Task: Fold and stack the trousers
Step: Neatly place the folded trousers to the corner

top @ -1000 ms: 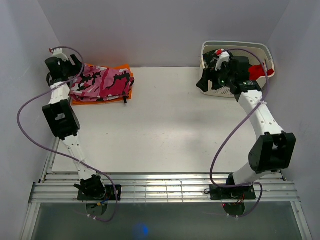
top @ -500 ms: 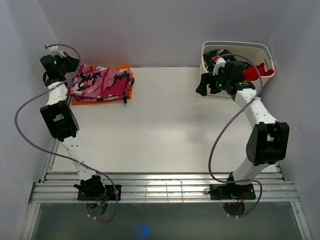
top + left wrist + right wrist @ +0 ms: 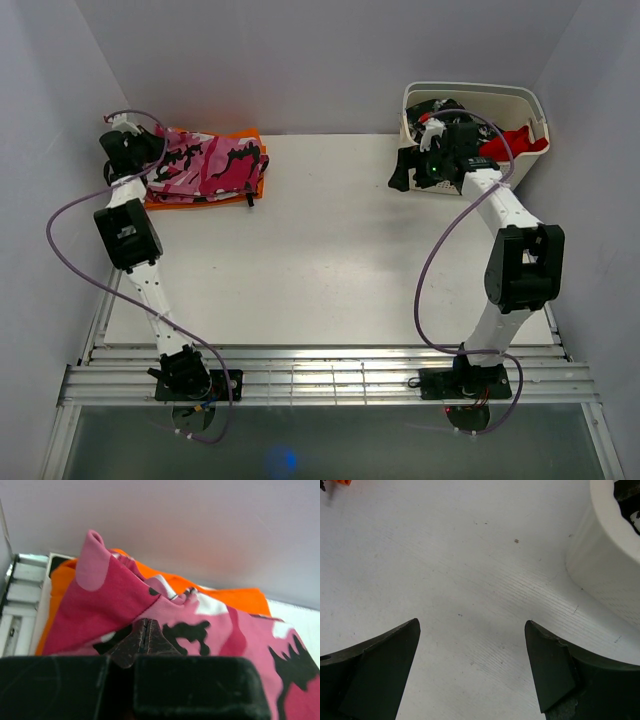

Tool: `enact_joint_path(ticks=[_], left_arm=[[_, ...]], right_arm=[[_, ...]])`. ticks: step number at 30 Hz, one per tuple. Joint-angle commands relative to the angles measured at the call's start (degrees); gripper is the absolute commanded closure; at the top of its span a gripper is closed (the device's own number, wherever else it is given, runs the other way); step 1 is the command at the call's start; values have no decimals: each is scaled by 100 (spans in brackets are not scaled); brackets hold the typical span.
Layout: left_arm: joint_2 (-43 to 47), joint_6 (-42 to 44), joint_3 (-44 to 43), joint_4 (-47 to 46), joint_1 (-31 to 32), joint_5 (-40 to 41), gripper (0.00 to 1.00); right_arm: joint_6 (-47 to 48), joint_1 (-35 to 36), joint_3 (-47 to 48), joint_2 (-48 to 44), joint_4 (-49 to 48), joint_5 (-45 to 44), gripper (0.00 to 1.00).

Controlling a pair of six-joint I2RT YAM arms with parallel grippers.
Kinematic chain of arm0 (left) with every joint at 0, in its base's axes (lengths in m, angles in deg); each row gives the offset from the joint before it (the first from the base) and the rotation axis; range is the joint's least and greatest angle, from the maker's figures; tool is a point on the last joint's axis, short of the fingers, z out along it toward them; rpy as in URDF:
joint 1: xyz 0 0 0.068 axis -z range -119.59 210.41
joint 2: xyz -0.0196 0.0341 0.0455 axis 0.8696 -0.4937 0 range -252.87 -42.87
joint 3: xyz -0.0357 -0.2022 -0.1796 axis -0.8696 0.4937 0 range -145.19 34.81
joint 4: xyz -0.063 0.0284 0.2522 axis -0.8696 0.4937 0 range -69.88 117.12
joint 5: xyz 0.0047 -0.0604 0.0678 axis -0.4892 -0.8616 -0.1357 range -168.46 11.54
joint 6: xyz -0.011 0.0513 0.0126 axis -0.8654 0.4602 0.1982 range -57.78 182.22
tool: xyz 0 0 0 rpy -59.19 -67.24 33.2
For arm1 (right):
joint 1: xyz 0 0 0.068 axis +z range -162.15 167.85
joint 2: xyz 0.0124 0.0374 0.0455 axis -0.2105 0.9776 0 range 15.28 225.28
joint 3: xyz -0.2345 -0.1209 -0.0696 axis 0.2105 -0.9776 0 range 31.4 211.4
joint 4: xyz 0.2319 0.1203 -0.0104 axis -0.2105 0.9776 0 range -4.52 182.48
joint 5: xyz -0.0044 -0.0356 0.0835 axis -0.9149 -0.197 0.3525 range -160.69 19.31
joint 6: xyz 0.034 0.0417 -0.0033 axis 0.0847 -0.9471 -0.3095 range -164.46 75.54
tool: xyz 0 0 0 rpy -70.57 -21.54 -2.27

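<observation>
Sitting with my left gripper (image 3: 145, 636) closed tight at the left end of the pink, white and black camouflage cloth trousers (image 3: 215, 627), folded on orange cloth (image 3: 235, 597) far-left, length running rightward; right gripper (image 3: 471, 625) gapes wide, well apart

The top view is bright and even, with soft light from above and faint shadows. A small blue glare spot (image 3: 285, 460) sits at 6 o'clock. The left gripper (image 3: 146, 635) looks blurry (too close). The right gripper (image 3: 471, 625) has soft edges, but the table (image 3: 445, 555) looks sharp.
</observation>
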Motion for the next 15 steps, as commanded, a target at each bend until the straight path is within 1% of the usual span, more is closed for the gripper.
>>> enact_joint_path(ticks=[1,2,5,6,9,10,12,13,14,15], left_arm=[[-526,-253,-788,-488,2,429,100],[-704,-279,-1208,-488,2,508,100],[-1275,-341,-1764,-610,-6,877,100],[-1372,-341,-1800,-724,2,913,100],[-1575,-271,-1661,-1286,29,1018,92],[-1602,-201,-1625,-1531,29,1053,82],[-1620,-166,-1564,-1682,46,1019,72],[-1585,-131,-1537,-1735,46,966,63],[-1532,-69,-1511,-1736,55,818,60],[-1297,10,-1354,-1727,72,764,53]], right_arm=[[-25,0,288,79,40,-14,10],[10,9,314,105,49,-75,10],[89,0,367,185,84,-181,10],[107,0,367,211,101,-190,10],[177,0,315,246,154,-234,10],[186,0,297,238,163,-242,10],[177,9,235,194,163,-243,10],[177,9,218,176,163,-234,10],[186,9,200,141,163,-216,10],[186,9,209,71,172,-216,10]])
